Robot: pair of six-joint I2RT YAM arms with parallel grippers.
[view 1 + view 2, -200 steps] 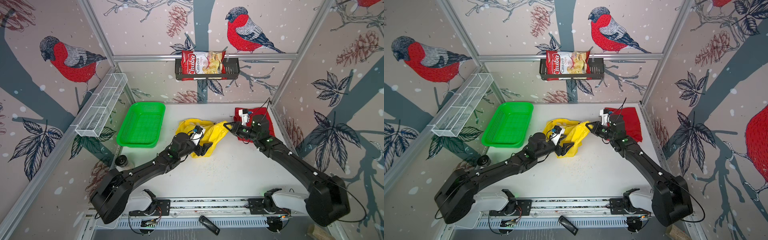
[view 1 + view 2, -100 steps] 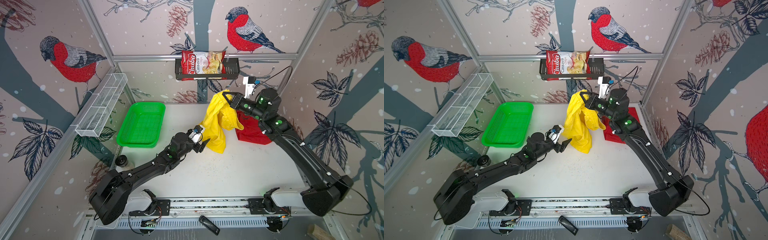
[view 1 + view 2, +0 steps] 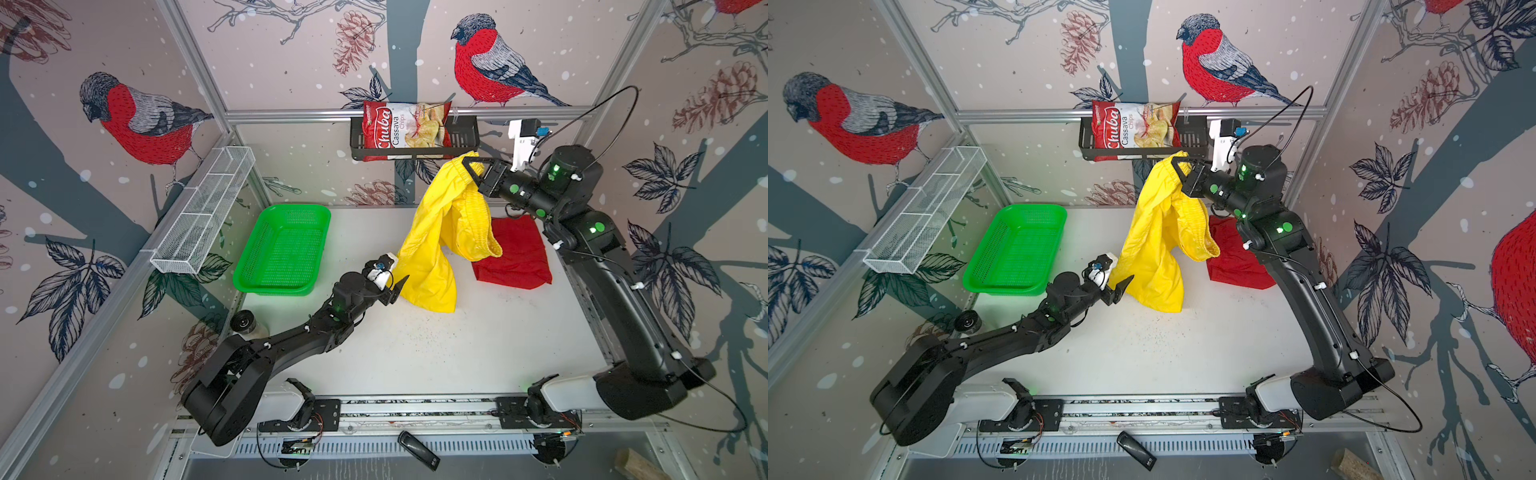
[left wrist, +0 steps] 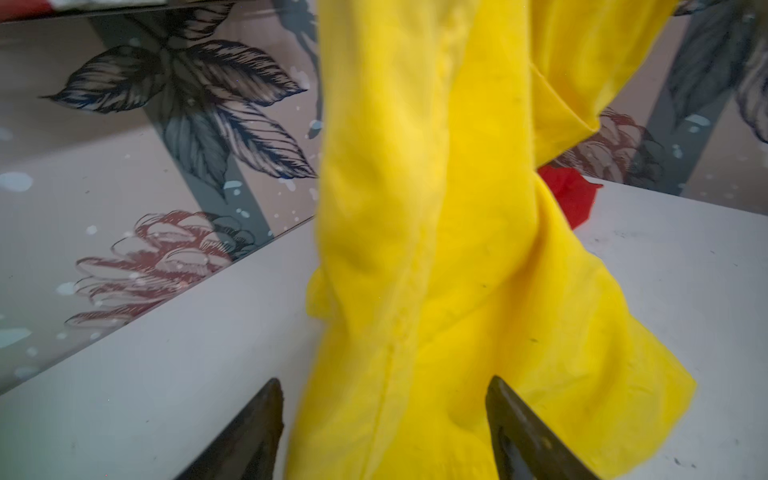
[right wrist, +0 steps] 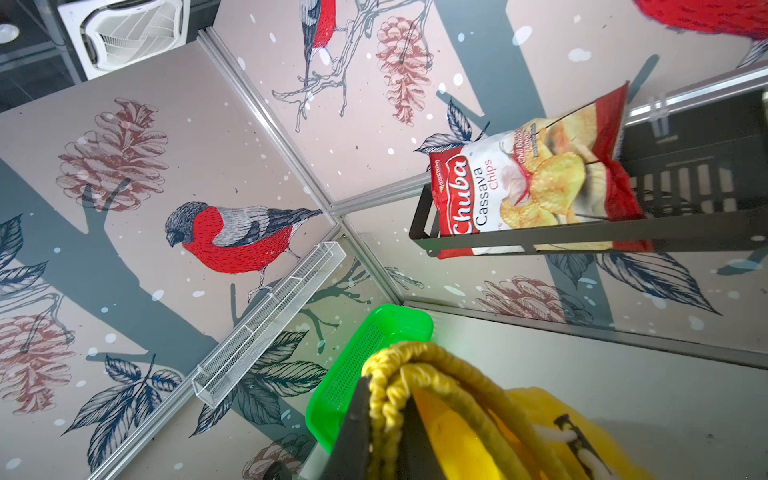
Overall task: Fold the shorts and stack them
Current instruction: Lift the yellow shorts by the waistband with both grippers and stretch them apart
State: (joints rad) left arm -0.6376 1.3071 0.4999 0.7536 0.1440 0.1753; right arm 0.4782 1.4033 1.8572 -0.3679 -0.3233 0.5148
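Yellow shorts hang upper centre in both top views, waistband pinched in right gripper. Left gripper gapes wide at the twisted legs. Risk: it grabs both layers, or swinging cloth drags the red shorts, right of centre.

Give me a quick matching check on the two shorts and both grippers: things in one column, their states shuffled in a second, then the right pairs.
Things
1. yellow shorts
2. red shorts
3. left gripper
4. right gripper

States
A. shut on a gathered waistband, raised high
B. lying on the table, with neither gripper on it
C. open, at a hanging cloth leg, gripping nothing
D. hanging in the air from its waistband

Pairs: 1-D, 2-B, 3-C, 4-A
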